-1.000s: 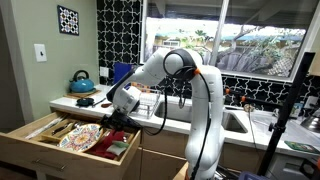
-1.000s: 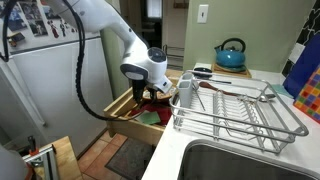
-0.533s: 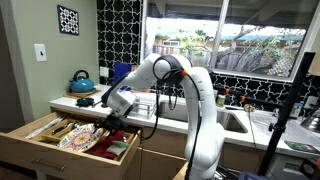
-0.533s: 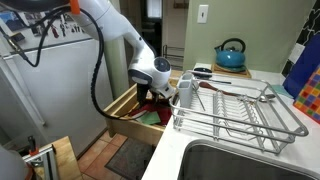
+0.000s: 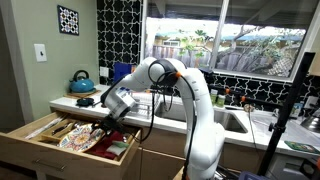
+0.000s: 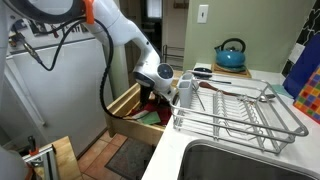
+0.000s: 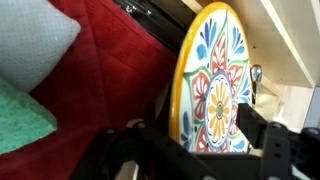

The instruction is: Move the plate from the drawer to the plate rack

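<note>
The plate (image 7: 210, 85), patterned in red, orange, blue and cream with a yellow rim, fills the right of the wrist view and lies in the drawer (image 5: 45, 158) in an exterior view (image 5: 80, 136). My gripper (image 7: 205, 152) is open, with its dark fingers (image 7: 268, 138) on either side of the plate's near part and close above it. In both exterior views the gripper (image 5: 108, 122) (image 6: 157, 92) reaches down into the open drawer (image 6: 128, 104). The silver wire plate rack (image 6: 240, 112) stands on the counter beside the sink.
A red cloth (image 7: 110, 70), a green cloth (image 7: 20, 118) and a white cloth (image 7: 30, 40) lie in the drawer beside the plate. A blue kettle (image 6: 231, 54) stands at the back of the counter. A fridge (image 6: 50, 100) stands across from the drawer.
The arm has lowered and shifted the gripper further into the drawer, closer over the plate. The plate has not moved.
</note>
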### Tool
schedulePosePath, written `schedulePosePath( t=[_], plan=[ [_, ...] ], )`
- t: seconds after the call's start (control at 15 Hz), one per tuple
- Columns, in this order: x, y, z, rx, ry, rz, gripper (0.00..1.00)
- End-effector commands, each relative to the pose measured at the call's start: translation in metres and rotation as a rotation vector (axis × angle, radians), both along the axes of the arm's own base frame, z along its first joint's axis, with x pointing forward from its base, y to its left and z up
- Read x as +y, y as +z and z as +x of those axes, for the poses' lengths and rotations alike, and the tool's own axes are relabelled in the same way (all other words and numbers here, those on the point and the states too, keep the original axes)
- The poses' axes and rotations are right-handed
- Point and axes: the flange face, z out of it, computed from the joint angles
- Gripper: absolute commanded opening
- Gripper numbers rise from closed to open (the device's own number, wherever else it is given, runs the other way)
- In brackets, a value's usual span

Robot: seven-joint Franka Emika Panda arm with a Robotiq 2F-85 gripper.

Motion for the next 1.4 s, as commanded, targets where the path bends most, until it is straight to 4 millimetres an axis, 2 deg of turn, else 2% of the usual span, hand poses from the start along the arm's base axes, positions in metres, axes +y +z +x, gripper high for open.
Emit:
schedulePosePath(
  t=[0.0, 0.07, 0.2, 0.33, 0.4, 0.47, 0.53, 0.6, 0.67, 0.73, 1.07, 1.33],
  plan=[
    [0.003, -0.001, 0.005, -0.031, 0.010, 0.050, 0.58],
    [0.004, 0.000, 0.004, -0.035, 0.010, 0.052, 0.49],
    [0.003, 0.001, 0.003, -0.043, 0.010, 0.055, 0.42],
    [0.003, 0.000, 0.002, -0.039, 0.007, 0.057, 0.43],
    [0.003, 0.001, 0.002, -0.040, 0.011, 0.058, 0.39],
    [0.003, 0.001, 0.002, -0.041, 0.011, 0.060, 0.32],
    [0.004, 0.002, 0.001, -0.040, 0.014, 0.059, 0.14],
    [0.004, 0.003, 0.001, -0.038, 0.014, 0.058, 0.13],
    [0.004, 0.003, 0.001, -0.038, 0.016, 0.059, 0.04],
    [0.003, 0.003, 0.001, -0.040, 0.017, 0.059, 0.01],
    [0.007, 0.008, 0.002, -0.055, 0.028, 0.085, 0.02],
    [0.012, 0.033, -0.003, -0.083, 0.074, 0.081, 0.02]
  ],
)
